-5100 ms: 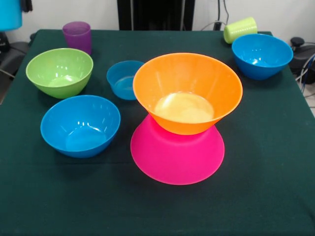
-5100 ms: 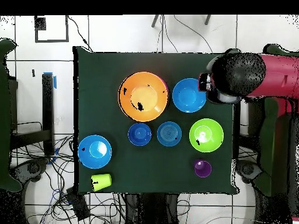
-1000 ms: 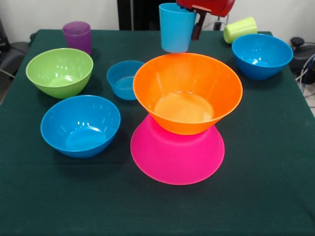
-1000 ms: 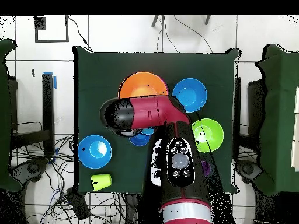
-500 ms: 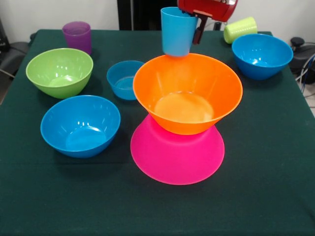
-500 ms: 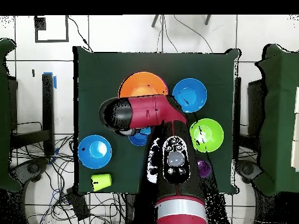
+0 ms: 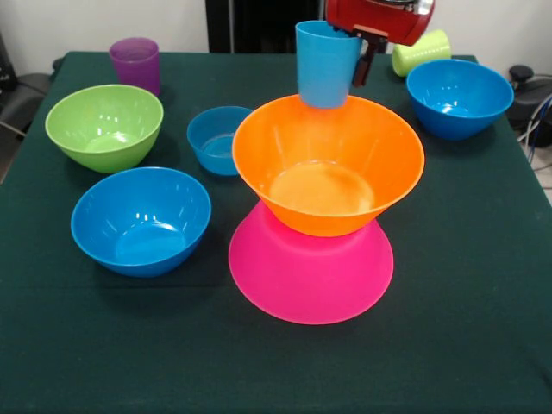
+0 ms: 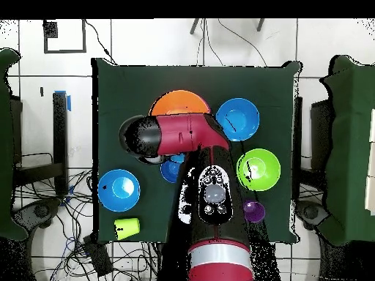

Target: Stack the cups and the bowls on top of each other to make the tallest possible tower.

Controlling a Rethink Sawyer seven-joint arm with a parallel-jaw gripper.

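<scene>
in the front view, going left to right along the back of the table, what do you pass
purple cup → light blue cup held by the gripper → yellow-green cup lying on its side → blue bowl

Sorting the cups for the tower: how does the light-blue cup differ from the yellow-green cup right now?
The light-blue cup stands upright in the air, held by the gripper above the far rim of the orange bowl; the yellow-green cup lies on its side on the table, untouched, near the far edge. The light-blue cup is held over the orange bowl; the yellow-green one lies beyond a blue bowl. Both are small smooth tumblers.
</scene>
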